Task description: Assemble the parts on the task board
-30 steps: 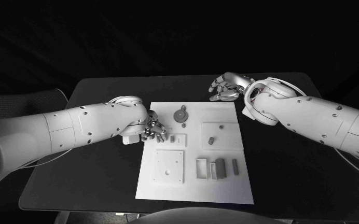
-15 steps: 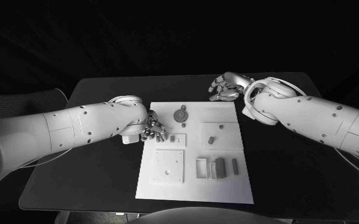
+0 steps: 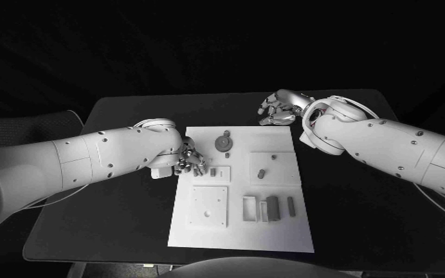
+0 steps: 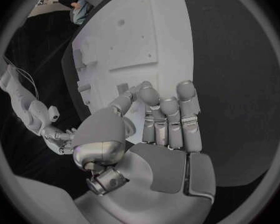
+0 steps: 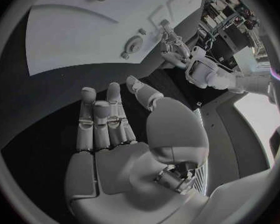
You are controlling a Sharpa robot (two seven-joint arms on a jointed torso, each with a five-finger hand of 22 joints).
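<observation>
Left hand: my left hand [image 3: 189,160] sits at the left edge of the task board [image 3: 278,236], over the board's upper-left part; my fingers [image 4: 170,115] are curled in side by side, the thumb bent across toward them. I cannot tell whether anything is pinched between them.

Nearest part: a small grey peg [image 3: 213,172] stands in a raised square just beside my left fingertips; touching or apart, I cannot tell.

Right hand: my right hand [image 3: 281,109] hangs over the bare black table [image 3: 139,107] just off the board's far right corner, fingers [image 5: 107,115] loosely bent and apart, palm empty.

Round part: a grey disc [image 3: 224,142] with a short stub lies near the board's far edge, between my two hands, closer to the left one.

Middle parts: a small oblong piece [image 3: 262,174] lies on a raised white square right of centre, with a smaller dot-like piece [image 3: 274,157] behind it.

Near row: a white frame [image 3: 250,208], a dark block [image 3: 272,206] and a thin bar [image 3: 291,206] lie side by side toward the board's near edge, well apart from both hands.

Plate: a raised white square plate [image 3: 209,206] lies near-left, below my left hand.

Open room: dark table runs along both long sides of the board and behind it; the near half of the board has no hand over it.
</observation>
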